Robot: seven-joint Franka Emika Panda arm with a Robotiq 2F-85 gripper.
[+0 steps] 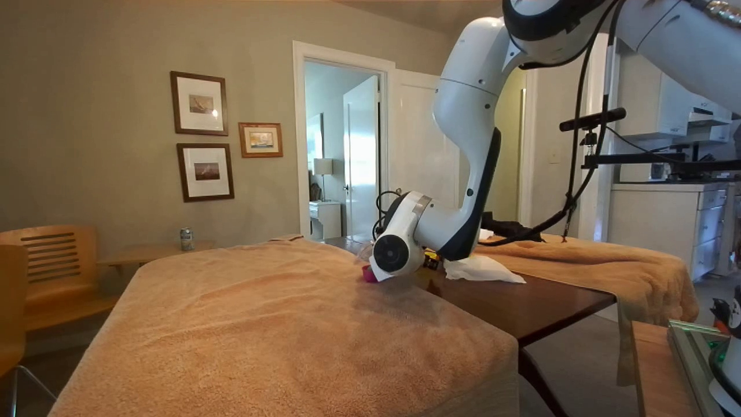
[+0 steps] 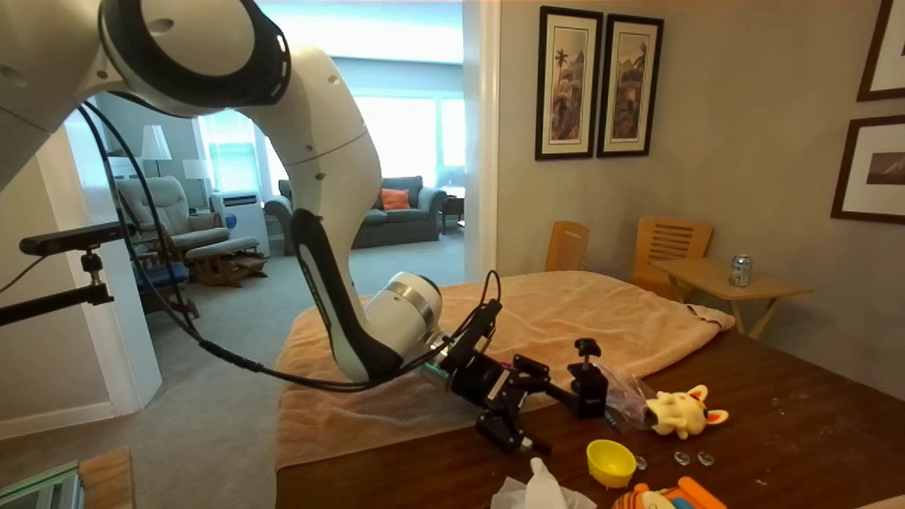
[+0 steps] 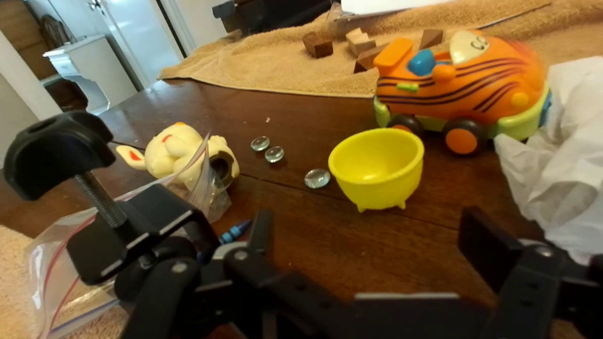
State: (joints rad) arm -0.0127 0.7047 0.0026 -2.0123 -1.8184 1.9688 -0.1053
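Observation:
My gripper [image 3: 374, 235] stands open over the dark wooden table, nothing between its fingers; an exterior view also shows the gripper [image 2: 557, 427]. Just ahead of it sits a small yellow bowl [image 3: 379, 188], upright on stubby feet. A black screw clamp [image 3: 99, 207] stands close beside the left finger; contact cannot be told. A blue crayon [image 3: 234, 231] lies partly behind that finger. Left of the bowl is a clear glass bead [image 3: 317, 178], with two more farther off. A pale yellow bunny toy [image 3: 174, 150] lies on its side at a clear plastic bag [image 3: 66, 263].
An orange toy car [image 3: 461, 89] stands behind the bowl, beside crumpled white paper [image 3: 565, 141] at the right. Wooden blocks [image 3: 318, 45] lie on a tan towel [image 3: 264, 70] at the back. Another towel [image 1: 278, 324] covers the near table end; a pink object [image 1: 369, 274] shows by the wrist.

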